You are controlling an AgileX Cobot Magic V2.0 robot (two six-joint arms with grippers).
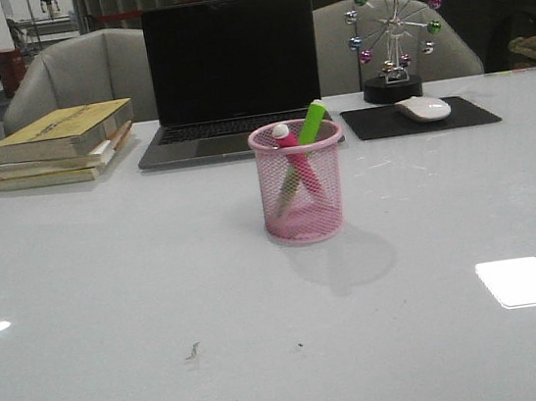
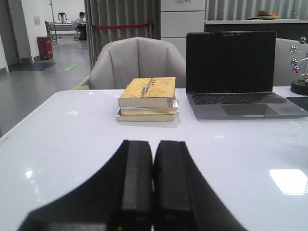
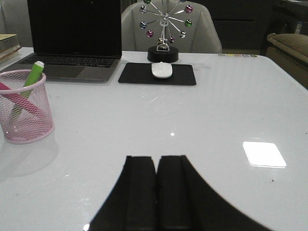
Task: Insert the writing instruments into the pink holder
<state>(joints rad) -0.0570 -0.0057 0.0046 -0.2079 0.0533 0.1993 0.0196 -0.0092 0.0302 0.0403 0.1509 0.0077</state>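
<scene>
Right now, a pink holder [image 1: 300,180], a wire-mesh cup with see-through sides, stands upright near the middle of a white table [image 1: 114,310]. Both writing instruments are already inside it. The magenta-pink marker [image 1: 292,154] and the lime green marker [image 1: 310,126] lean across each other, their bases wedged against the cup's floor and their tops resting on opposite parts of the rim, which is why they tilt rather than stand straight. Their tips poke just above the rim.

Neither arm appears in the front view. Each wrist camera shows its own gripper high over bare tabletop. The left gripper [image 2: 153,187] has its two black fingers pressed together with nothing between them. The right gripper [image 3: 157,192] is likewise closed and empty, with the cup well off to one side of it.

Behind the cup sit an open laptop [image 1: 232,77] with a dark screen, a stack of books [image 1: 61,145], and a white mouse [image 1: 423,108] on a black pad [image 1: 367,124] beside a small Ferris-wheel ornament [image 1: 393,36].

Judging by this, the task looks finished, with both arms parked clear.
</scene>
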